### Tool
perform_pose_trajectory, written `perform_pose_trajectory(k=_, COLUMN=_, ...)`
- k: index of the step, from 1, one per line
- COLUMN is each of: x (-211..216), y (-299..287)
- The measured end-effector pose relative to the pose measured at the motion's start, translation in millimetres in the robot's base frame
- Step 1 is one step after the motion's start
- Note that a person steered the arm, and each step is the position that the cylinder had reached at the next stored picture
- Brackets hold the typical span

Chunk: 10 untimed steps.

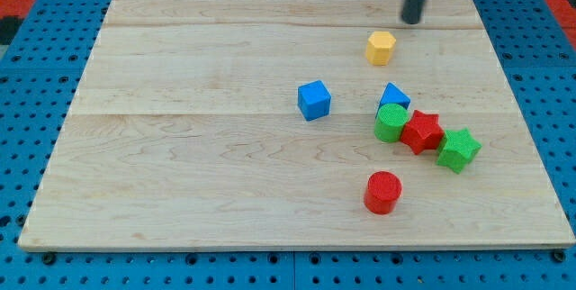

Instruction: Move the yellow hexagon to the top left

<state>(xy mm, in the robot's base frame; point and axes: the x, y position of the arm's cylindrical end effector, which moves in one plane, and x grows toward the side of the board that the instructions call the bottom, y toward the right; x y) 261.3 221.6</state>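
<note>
The yellow hexagon (381, 47) sits on the wooden board (198, 173) in the upper right part. My tip (412, 21) stands just above and to the right of it, a small gap apart. The dark rod rises out of the view's top edge.
A blue cube (314, 100) lies near the board's middle. To the right is a cluster: a blue block (394, 97), a green cylinder (391, 122), a red star-shaped block (421, 131) and a green star-shaped block (459, 149). A red cylinder (382, 192) lies below them.
</note>
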Motion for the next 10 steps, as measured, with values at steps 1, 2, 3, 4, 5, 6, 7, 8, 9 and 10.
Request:
perform_pose_trajectory(k=1, x=17.8, y=62.1)
perform_pose_trajectory(k=2, x=33.5, y=84.7)
perform_pose_trajectory(k=3, x=47.6, y=14.5)
perform_pose_trajectory(k=4, x=57.9, y=-13.6)
perform_pose_trajectory(k=5, x=60.8, y=-80.9)
perform_pose_trajectory(k=6, x=60.7, y=-186.5)
perform_pose_trajectory(k=7, x=60.7, y=-178.9)
perform_pose_trajectory(k=8, x=71.7, y=-142.2)
perform_pose_trajectory(k=9, x=112.7, y=-193.7)
perform_pose_trajectory(k=10, x=104.0, y=-258.4)
